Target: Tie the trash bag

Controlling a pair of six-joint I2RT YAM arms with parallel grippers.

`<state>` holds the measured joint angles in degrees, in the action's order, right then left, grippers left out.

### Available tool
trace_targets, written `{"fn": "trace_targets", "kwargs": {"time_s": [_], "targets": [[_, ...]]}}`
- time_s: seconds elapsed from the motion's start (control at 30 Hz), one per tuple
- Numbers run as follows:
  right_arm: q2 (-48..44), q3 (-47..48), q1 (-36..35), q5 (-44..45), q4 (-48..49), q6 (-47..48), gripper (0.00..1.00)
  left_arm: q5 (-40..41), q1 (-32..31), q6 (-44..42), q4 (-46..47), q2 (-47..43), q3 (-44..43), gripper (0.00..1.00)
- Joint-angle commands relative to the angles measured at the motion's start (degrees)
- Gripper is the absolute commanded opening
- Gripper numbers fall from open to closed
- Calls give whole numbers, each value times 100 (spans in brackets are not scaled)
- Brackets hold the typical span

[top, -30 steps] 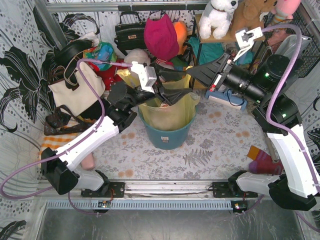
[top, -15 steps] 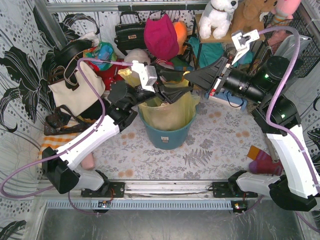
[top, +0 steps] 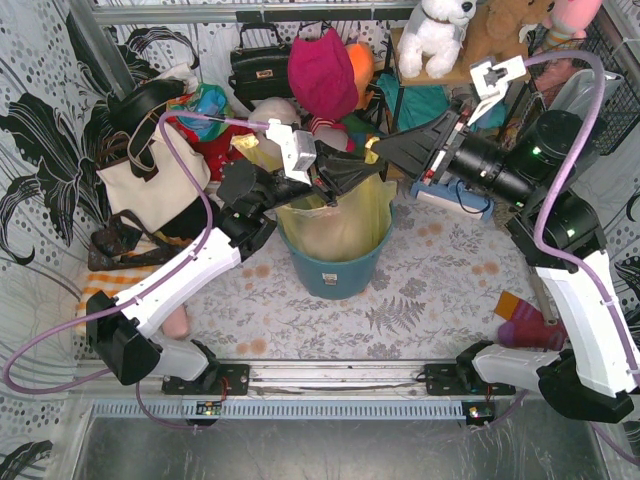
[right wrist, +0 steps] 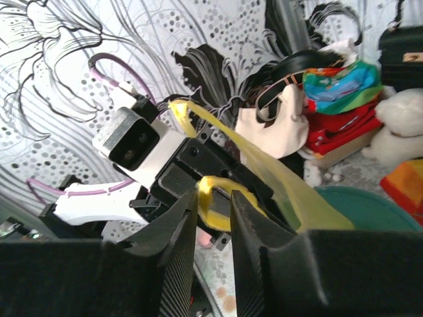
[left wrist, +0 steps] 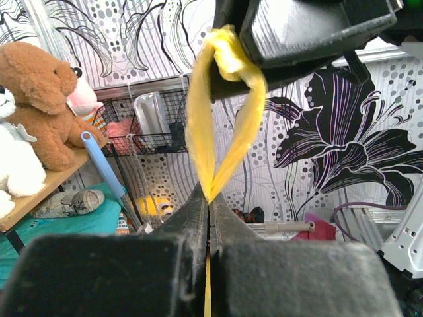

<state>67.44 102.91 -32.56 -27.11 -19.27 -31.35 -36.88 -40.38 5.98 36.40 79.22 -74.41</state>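
Left gripper pressed tight on a twisted strand of the trash bag, which sits in the bucket. My right gripper is opening at the loop's other end. Pull gently and evenly: thin plastic may tear.

1. Walls, at left and top of the overhead view: white cloth printed with black flowers and dots.
2. Table, centre: pale cover with grey ferns and orange spots.
3. Shelf, upper right: wooden, carrying plush toys.
4. Wire basket, far upper right.
5. Metal rail, along the bottom.
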Motion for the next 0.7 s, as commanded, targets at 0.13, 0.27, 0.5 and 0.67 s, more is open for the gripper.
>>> {"fn": "trace_targets", "kwargs": {"time_s": [0.13, 0.27, 0.5, 0.67], "targets": [[-9, 636, -14, 829, -420, 407, 29, -3, 30, 87, 187, 22, -177, 0], [134, 768, -14, 669, -493, 388, 29, 12, 30, 105, 192, 32, -187, 0], [284, 945, -14, 289, -823, 441, 29, 94, 33, 123, 130, 65, -230, 0], [199, 981, -16, 146, -1033, 481, 33, 131, 34, 123, 70, 94, -273, 0]]}}
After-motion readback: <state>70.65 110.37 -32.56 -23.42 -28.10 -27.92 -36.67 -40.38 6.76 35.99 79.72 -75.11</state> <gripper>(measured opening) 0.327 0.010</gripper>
